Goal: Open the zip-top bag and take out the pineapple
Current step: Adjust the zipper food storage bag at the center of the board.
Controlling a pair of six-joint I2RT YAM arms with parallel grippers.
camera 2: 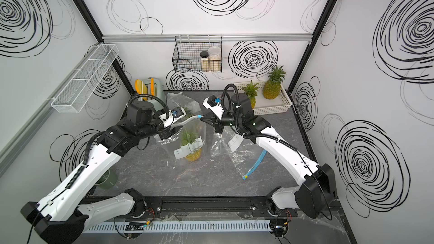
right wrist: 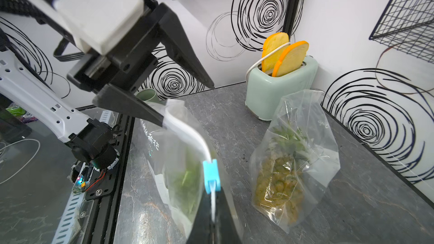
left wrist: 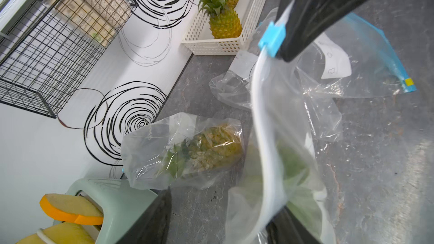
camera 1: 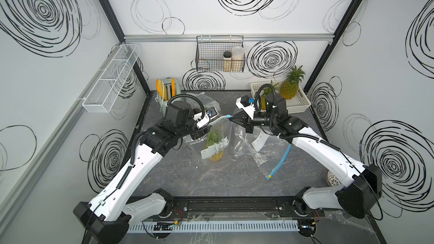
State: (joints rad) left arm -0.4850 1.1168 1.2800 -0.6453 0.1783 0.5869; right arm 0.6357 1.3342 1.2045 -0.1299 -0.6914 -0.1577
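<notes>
The clear zip-top bag (camera 1: pixel 212 137) hangs upright over the dark table, with the pineapple (camera 1: pixel 216 157) inside it, green leaves upward. A white zip strip runs along its top to a blue slider (right wrist: pixel 211 176). My right gripper (right wrist: pixel 212 228) is shut on the strip just behind the slider (camera 1: pixel 227 116). My left gripper (right wrist: pixel 186 103) is open at the strip's other end. Its lower finger (right wrist: pixel 141 111) touches the strip and the upper one stands clear. In the left wrist view the strip (left wrist: pixel 258 104) crosses in front of my open left gripper (left wrist: pixel 220 226).
A second bagged pineapple (right wrist: pixel 281 177) stands at the back by the mint toaster (right wrist: pixel 277 88). Empty clear bags (camera 1: pixel 265 153) lie under the right arm. A white basket (camera 1: pixel 303 105) with bare pineapples sits back right. A green cup (camera 2: pixel 108 179) is near the left arm.
</notes>
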